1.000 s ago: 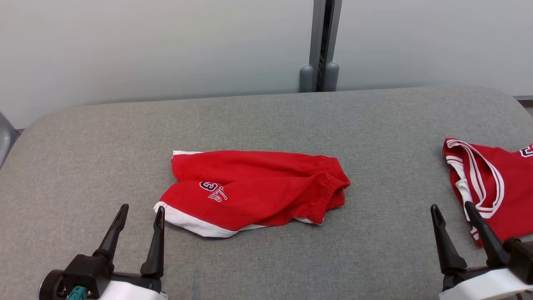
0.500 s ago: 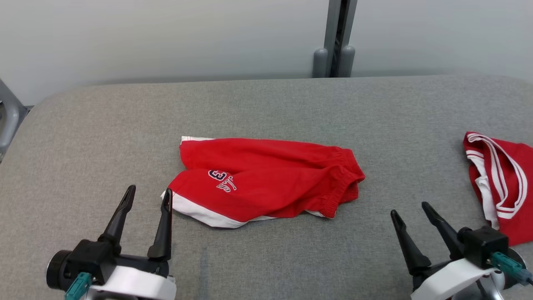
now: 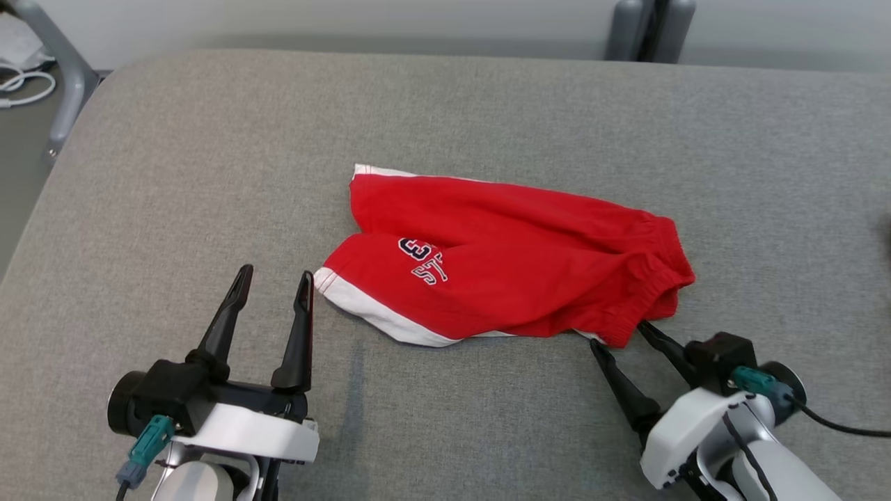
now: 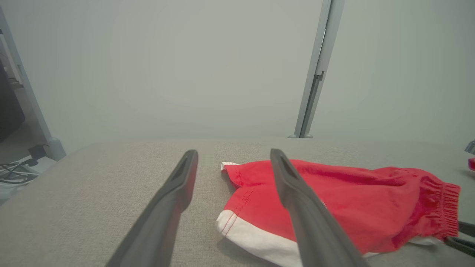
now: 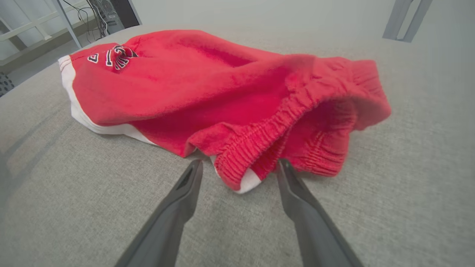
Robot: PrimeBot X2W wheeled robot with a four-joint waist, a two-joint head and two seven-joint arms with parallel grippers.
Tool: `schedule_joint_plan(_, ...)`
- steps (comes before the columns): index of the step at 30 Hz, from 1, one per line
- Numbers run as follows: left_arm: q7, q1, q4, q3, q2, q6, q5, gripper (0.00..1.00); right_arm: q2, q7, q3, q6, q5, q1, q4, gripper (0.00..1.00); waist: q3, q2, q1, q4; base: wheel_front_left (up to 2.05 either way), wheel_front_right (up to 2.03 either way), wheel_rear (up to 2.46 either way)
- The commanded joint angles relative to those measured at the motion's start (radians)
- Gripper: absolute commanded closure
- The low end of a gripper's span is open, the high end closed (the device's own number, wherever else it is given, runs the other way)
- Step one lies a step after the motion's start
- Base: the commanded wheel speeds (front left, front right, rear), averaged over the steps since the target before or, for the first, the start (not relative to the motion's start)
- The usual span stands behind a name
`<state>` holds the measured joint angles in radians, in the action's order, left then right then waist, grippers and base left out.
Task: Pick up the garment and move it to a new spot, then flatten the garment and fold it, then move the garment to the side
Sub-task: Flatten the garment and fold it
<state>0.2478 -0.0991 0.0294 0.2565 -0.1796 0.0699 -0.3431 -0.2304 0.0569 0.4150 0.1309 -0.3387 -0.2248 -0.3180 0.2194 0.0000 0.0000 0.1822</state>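
Note:
The garment [image 3: 515, 264] is a pair of red shorts with white hems and a dark number patch, lying crumpled in the middle of the grey padded table [image 3: 209, 139]. Its elastic waistband points right, toward my right gripper [image 3: 619, 337], which stands open with its tips at the waistband's near corner. In the right wrist view the waistband [image 5: 256, 144] lies just beyond the two spread fingertips of that gripper [image 5: 239, 167]. My left gripper [image 3: 275, 278] is open, just left of the white hem. In the left wrist view the shorts [image 4: 345, 200] sit partly behind that gripper's right finger.
A grey post [image 3: 651, 28] stands behind the table's far edge. A metal frame leg and white cable [image 3: 42, 69] sit off the table's far left corner. The table's left edge [image 3: 28, 229] curves down near my left arm.
The head camera has tilted down and turned left, so the second red garment has left the picture. My right gripper has moved left and forward to the shorts' waistband.

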Motion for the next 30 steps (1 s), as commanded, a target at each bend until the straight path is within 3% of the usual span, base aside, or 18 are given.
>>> schedule_joint_plan(1, 0.009, -0.027, 0.013, -0.005, 0.002, -0.008, -0.001, 0.00, -0.012, 0.012, 0.030, -0.001, -0.016, -0.046, -0.038, 0.00, 0.023, 0.0000, 0.0000, 0.014, 0.00, 0.00, 0.00)
schedule_joint_plan(3, 0.011, -0.031, 0.018, -0.006, 0.005, -0.010, 0.000, 0.00, -0.016, 0.016, 0.046, 0.000, -0.020, -0.061, -0.054, 0.00, 0.025, 0.0000, 0.0000, 0.014, 0.00, 0.00, 0.00)
schedule_joint_plan(4, 0.011, -0.035, 0.023, -0.007, 0.008, -0.012, 0.001, 0.00, -0.019, 0.020, 0.066, 0.000, -0.025, -0.077, -0.067, 0.21, 0.028, 0.0000, 0.0000, 0.014, 0.00, 0.00, 0.00)
schedule_joint_plan(5, 0.013, -0.039, 0.027, -0.009, 0.010, -0.015, 0.003, 0.00, -0.021, 0.027, 0.082, -0.001, -0.032, -0.090, -0.076, 0.62, 0.030, 0.0000, 0.0000, 0.013, 0.00, 0.00, 0.00)
schedule_joint_plan(6, 0.014, -0.042, 0.030, -0.010, 0.012, -0.015, 0.005, 0.00, -0.026, 0.031, 0.095, -0.001, -0.038, -0.100, -0.081, 0.75, 0.031, 0.0000, 0.0000, 0.012, 0.00, 0.00, 0.00)
schedule_joint_plan(7, 0.015, -0.043, 0.033, -0.012, 0.013, -0.016, 0.007, 0.00, -0.032, 0.039, 0.107, -0.001, -0.044, -0.108, -0.083, 1.00, 0.031, 0.0000, 0.0000, 0.010, 0.00, 0.00, 0.00)
schedule_joint_plan(13, 0.017, -0.039, 0.037, -0.033, 0.010, -0.024, 0.016, 0.00, -0.109, 0.023, 0.188, -0.001, -0.080, -0.110, 0.014, 1.00, 0.033, 0.0000, 0.0000, -0.020, 0.00, 0.00, 0.00)
schedule_joint_plan(21, 0.017, -0.029, 0.013, -0.071, 0.001, -0.023, 0.028, 0.00, -0.244, -0.139, 0.214, 0.000, -0.201, -0.030, 0.337, 1.00, 0.044, 0.0000, 0.0000, -0.073, 0.00, 0.00, 0.00)
schedule_joint_plan(24, 0.017, -0.032, 0.005, -0.079, 0.002, -0.025, 0.032, 0.00, -0.273, -0.221, 0.185, 0.000, -0.298, 0.004, 0.461, 1.00, 0.051, 0.0000, 0.0000, -0.085, 0.00, 0.00, 0.00)
schedule_joint_plan(25, 0.018, -0.039, 0.003, -0.084, 0.003, -0.025, 0.034, 0.00, -0.275, -0.268, 0.151, 0.000, -0.377, 0.021, 0.529, 1.00, 0.057, 0.0000, 0.0000, -0.089, 0.00, 0.00, 0.00)
schedule_joint_plan(30, 0.018, -0.064, -0.003, -0.087, 0.010, -0.035, 0.043, 0.00, -0.266, -0.350, 0.035, 0.000, -0.562, -0.007, 0.606, 1.00, 0.084, 0.0000, 0.0000, -0.084, 0.00, 0.00, 0.00)
